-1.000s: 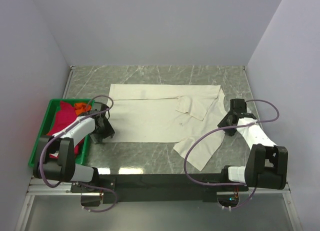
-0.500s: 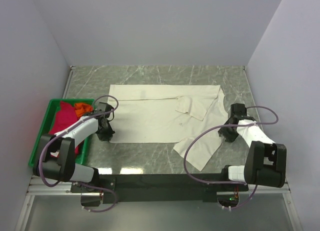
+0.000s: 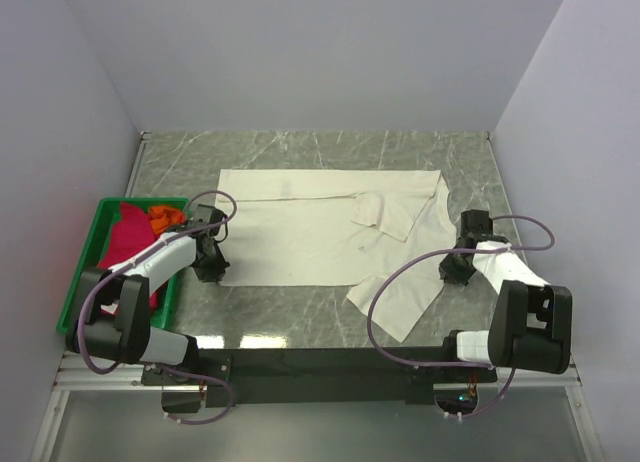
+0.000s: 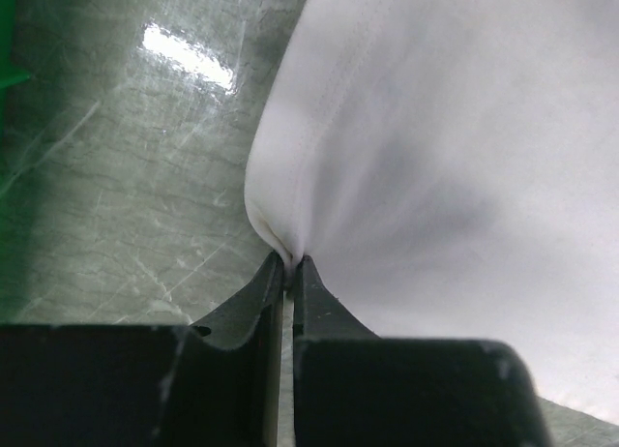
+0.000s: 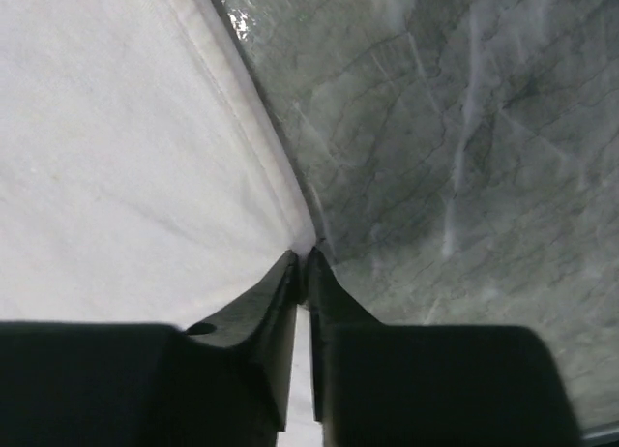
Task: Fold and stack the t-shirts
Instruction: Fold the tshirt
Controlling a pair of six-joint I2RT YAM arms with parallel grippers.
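A large cream t-shirt [image 3: 310,232] lies spread flat on the marble table, one sleeve folded onto its chest and the other sticking out toward the front. My left gripper [image 3: 212,272] is shut on the shirt's near-left hem corner; in the left wrist view the cloth [image 4: 426,157] bunches into the closed tips [image 4: 290,263]. My right gripper [image 3: 452,272] is shut on the shirt's right edge near the shoulder; in the right wrist view the seam [image 5: 242,108] runs into the pinched tips [image 5: 305,255]. A crimson-pink shirt [image 3: 125,244] and an orange shirt [image 3: 163,217] lie in the crate.
A green plastic crate [image 3: 88,247] stands at the table's left edge beside the left arm. Grey walls close in the table at the back and both sides. Cables loop from both arms above the near part of the table.
Both grippers dropped to the shirt's edges and closed on the cloth, the left one first. The right gripper moved nearer and lower along the shirt's right edge.
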